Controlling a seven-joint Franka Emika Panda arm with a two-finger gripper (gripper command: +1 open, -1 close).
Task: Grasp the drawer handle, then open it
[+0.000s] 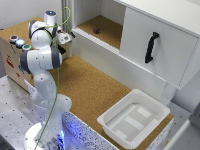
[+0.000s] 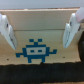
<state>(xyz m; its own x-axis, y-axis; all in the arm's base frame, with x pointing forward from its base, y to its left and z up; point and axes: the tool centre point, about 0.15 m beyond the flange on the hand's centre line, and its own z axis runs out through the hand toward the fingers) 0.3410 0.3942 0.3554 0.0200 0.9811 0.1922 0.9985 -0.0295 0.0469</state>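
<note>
I see the cork surface [image 1: 82,82] running across the middle of the exterior view, with the white cabinet along its far edge. The sliding door is the big white front at the exterior view's right, and it looks flush with its frame. The arm [image 1: 45,65] stands at the exterior view's left, folded upward, well apart from the sliding door. A white tub [image 1: 134,120] sits on the surface near the front, below the sliding door. The handle [image 1: 151,47], a black curved bar set upright, is on the sliding door, untouched. My hand [image 2: 41,30] is spread, its two white fingers [image 2: 70,27] apart over a light board bearing a blue pixel figure [image 2: 36,51].
</note>
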